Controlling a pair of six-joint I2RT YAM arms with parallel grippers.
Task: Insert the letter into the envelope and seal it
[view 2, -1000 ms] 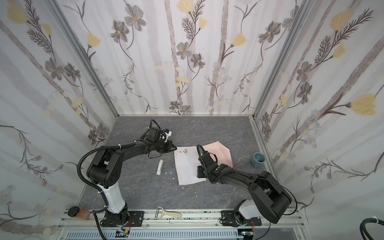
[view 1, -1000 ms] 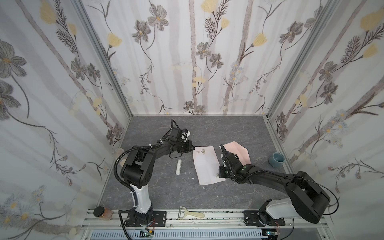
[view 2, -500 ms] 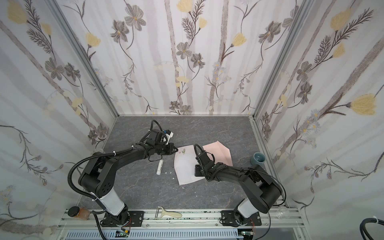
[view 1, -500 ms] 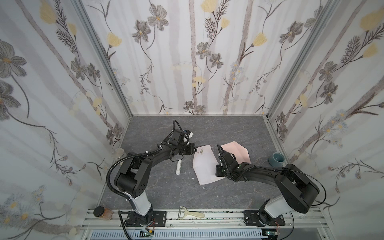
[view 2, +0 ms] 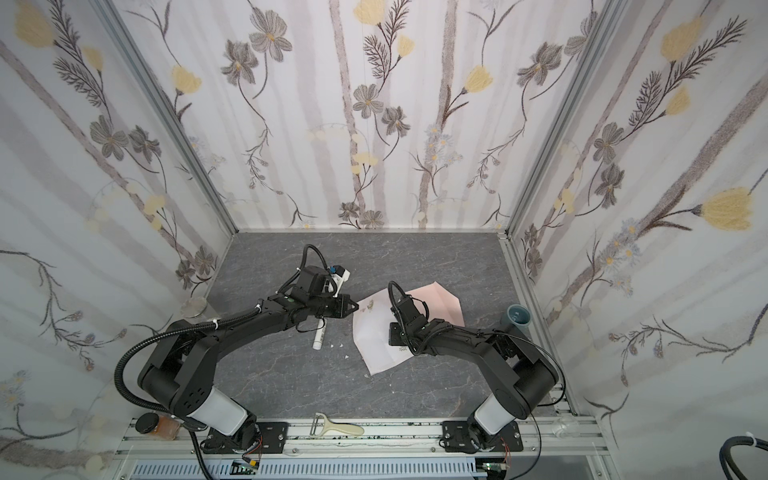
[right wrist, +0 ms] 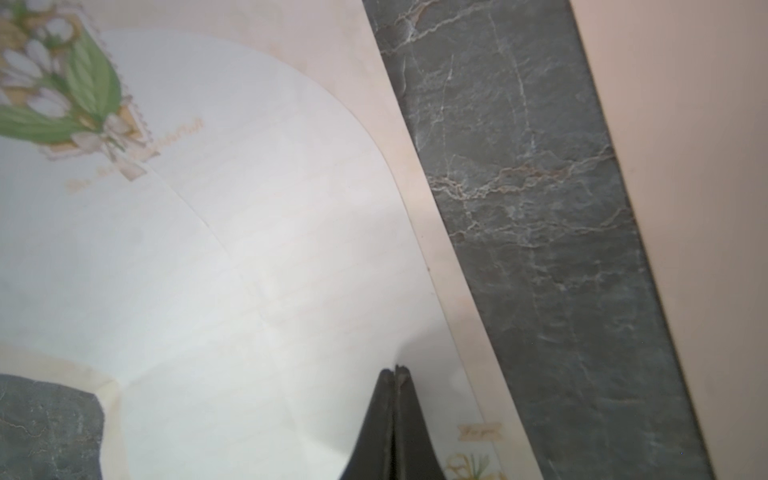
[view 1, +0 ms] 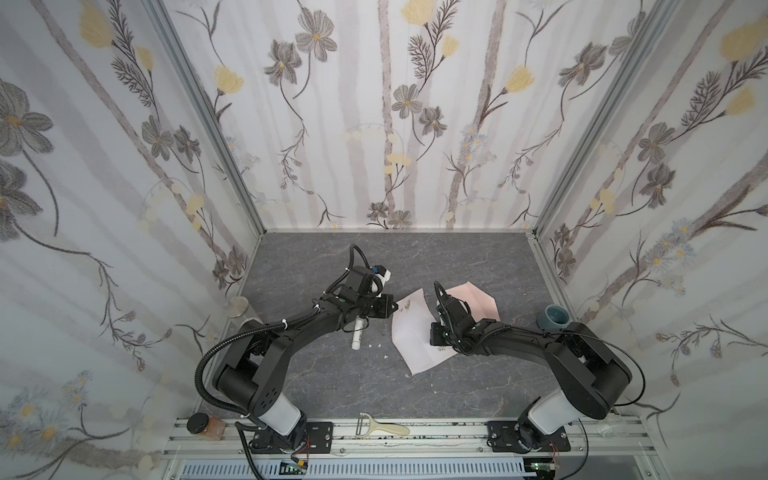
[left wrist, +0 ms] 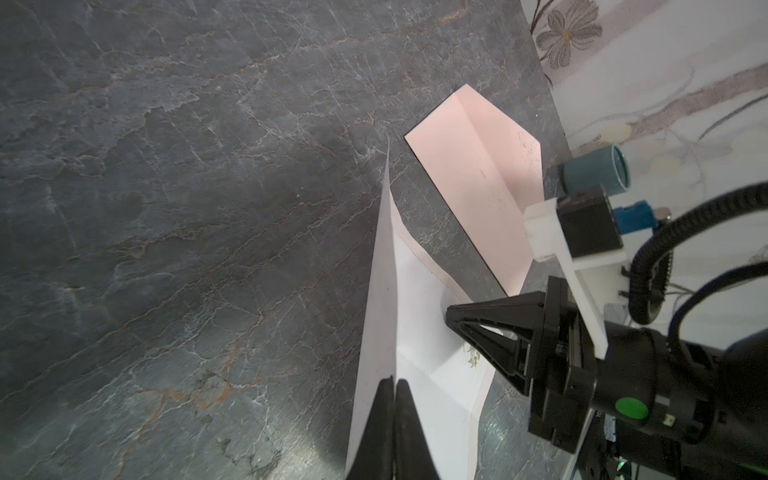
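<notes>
1. We are reaching both arms low across the table (view 1: 332, 374) and bringing the left gripper (left wrist: 394, 380) and right gripper (right wrist: 395, 370) toward each other.
2. A second ago the letter (view 1: 413, 336) was lying flat and square; now it is sitting skewed with its left edge raised.
3. We are pinching that raised edge in the closed left jaws and pressing the shut right tips onto the sheet. The envelope (view 1: 478, 297) is lying just beyond, not touching it.

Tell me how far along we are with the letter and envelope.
Done: nothing complete. The envelope lies flap open beside the letter, which is outside it.
In hand: the left hand is shut on a raised edge of the letter, while the shut right hand presses down on the sheet, apparently to fold it.
Left: finish the fold, insert, seal. The glue stick lies on the table.
</notes>
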